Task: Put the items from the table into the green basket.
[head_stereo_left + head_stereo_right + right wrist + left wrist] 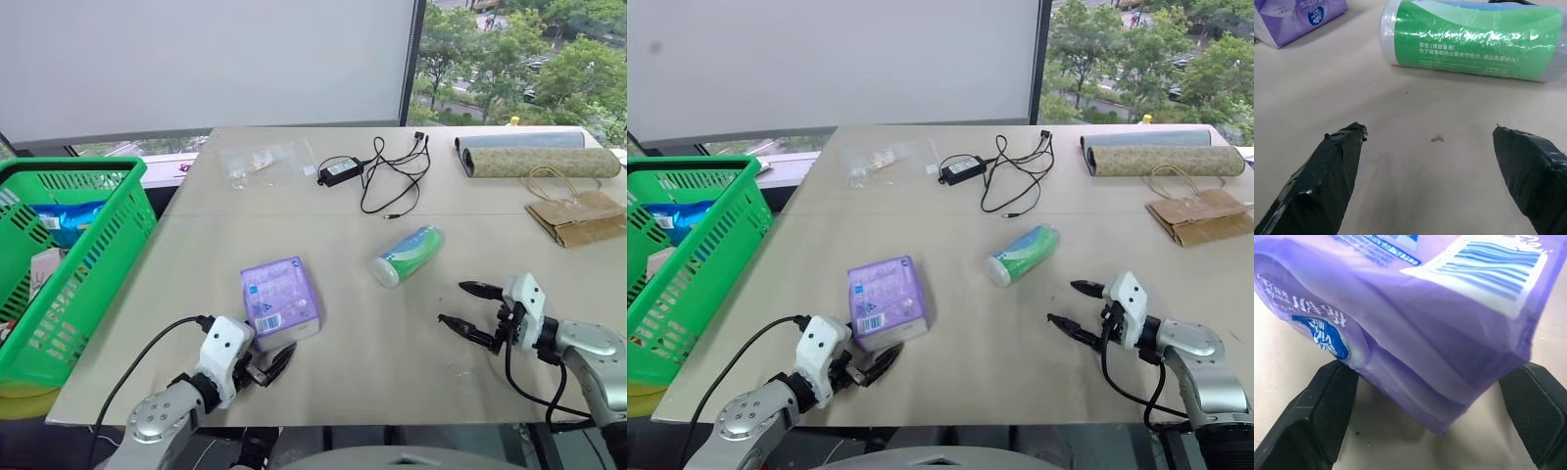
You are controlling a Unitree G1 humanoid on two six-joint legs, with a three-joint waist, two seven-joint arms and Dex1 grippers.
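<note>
Lilac-purple box (281, 299): being rested flat on the table (343, 225), near its front edge; a corner is being flanked by the spread fingers of the left gripper (271, 364), no grip being made. Green-and-white packet (408, 255): being kept on its side mid-table, just beyond the right gripper (467, 306), whose fingers are being held wide apart and empty. Green basket (98, 257): being stationed beside the table's left edge, some packaged goods being contained.
</note>
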